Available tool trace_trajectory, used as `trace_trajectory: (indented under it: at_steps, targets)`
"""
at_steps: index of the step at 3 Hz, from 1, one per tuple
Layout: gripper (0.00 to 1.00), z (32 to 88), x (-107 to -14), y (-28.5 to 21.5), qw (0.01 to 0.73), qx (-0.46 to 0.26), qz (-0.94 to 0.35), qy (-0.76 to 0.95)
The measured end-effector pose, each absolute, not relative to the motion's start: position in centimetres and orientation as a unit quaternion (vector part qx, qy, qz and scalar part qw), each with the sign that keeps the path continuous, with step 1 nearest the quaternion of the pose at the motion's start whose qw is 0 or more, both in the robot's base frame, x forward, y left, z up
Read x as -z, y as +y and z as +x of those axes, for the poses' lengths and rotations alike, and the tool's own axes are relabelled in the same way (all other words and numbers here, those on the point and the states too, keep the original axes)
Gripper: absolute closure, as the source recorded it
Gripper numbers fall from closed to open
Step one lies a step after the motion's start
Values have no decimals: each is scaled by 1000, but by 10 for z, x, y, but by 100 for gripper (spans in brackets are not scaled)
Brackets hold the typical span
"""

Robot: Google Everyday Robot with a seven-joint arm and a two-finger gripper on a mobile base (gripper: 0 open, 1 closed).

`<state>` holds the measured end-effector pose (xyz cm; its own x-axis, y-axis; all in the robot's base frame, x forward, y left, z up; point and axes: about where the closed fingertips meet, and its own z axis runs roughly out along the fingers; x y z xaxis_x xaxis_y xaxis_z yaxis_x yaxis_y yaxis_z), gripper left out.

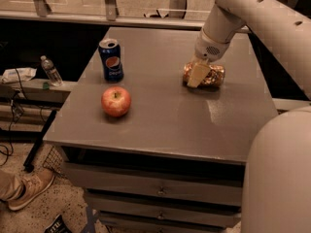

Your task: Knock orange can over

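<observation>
One high view, angled down at table [165, 125], hand [198, 74] upper right

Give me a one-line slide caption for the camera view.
Gripper down at the orange can, which lies on its side on the table; upright blue can and apple sit apart.

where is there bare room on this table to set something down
Widest bare patch: front right of the table, bordered by the apple, the orange can and the edges. Also the middle strip between the Pepsi can and the gripper. Crowded: where the gripper meets the lying orange can.
</observation>
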<state>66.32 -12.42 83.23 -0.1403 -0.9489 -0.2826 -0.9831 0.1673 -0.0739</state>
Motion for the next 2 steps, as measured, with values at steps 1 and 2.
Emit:
trace_trajectory:
  at_steps: [1, 2]
  targets:
    - [5, 664, -832, -124, 133, -65, -642, 752]
    - [0, 664, -830, -123, 133, -65, -642, 752]
